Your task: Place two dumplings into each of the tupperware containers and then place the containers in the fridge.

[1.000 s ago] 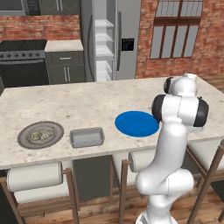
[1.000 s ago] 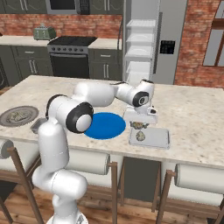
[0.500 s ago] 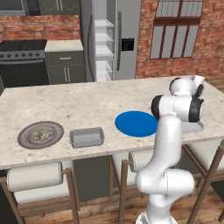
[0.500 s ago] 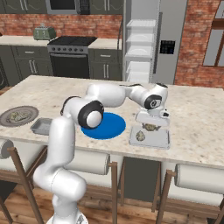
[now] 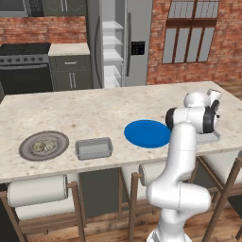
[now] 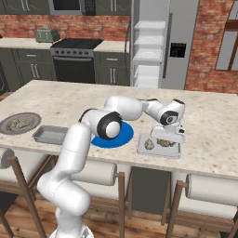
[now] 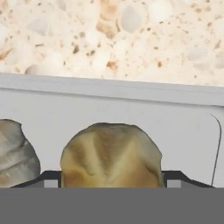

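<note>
My gripper (image 6: 169, 137) hangs low over the right tupperware container (image 6: 158, 152), shut on a tan dumpling (image 7: 111, 153) that fills the gap between the fingertips. Another dumpling (image 6: 148, 144) lies in the same tray, seen at the left in the hand view (image 7: 13, 153). The tray's whitish wall (image 7: 109, 87) runs just beyond them. In the left base view the arm hides most of this container (image 5: 212, 138). The other tupperware container (image 5: 93, 148) stands bare at the counter's front left. Two dumplings (image 5: 43, 146) rest on a grey plate (image 5: 28, 152). The fridge (image 6: 179, 44) stands behind the counter, its door open.
A round blue plate (image 5: 147, 133) lies between the two containers. The black oven range (image 6: 74, 58) is left of the fridge, with a toaster (image 6: 46, 35) on the back counter. Stools line the front edge of the island, and a brick wall with a window is at the right.
The arm has come down lower over the right container with the dumpling between its fingers. The containers and plates have not moved.
</note>
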Available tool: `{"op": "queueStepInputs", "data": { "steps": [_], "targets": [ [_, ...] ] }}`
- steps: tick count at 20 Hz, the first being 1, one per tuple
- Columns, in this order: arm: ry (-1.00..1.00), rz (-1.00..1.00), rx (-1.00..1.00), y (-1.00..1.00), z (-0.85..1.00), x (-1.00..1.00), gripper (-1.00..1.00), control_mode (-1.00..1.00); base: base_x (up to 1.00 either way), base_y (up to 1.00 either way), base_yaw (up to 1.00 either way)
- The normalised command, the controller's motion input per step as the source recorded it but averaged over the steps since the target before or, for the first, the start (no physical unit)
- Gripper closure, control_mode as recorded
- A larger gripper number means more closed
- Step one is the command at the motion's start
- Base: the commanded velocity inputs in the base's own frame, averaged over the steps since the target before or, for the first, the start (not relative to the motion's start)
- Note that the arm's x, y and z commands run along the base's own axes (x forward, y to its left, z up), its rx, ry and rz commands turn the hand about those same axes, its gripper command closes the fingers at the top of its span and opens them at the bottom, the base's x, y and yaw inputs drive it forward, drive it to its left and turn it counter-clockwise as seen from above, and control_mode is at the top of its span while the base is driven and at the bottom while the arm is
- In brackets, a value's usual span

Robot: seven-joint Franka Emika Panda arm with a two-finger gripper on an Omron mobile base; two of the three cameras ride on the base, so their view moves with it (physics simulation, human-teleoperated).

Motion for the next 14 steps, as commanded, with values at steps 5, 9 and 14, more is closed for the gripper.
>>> {"op": "queueStepInputs", "data": {
  "steps": [5, 9, 14],
  "targets": [
    [0.0, 0.0, 0.0, 0.01, -0.4, -0.03, -1.0, -1.0, 0.0, 0.0, 0.0],
    [0.0, 0.0, 0.0, 0.0, 0.0, -0.01, -1.0, -1.0, 0.0, 0.0, 0.0],
    [0.0, -0.02, -0.01, 0.13, 0.02, -0.05, -1.0, -1.0, 0.0, 0.0, 0.0]
  ]
}}
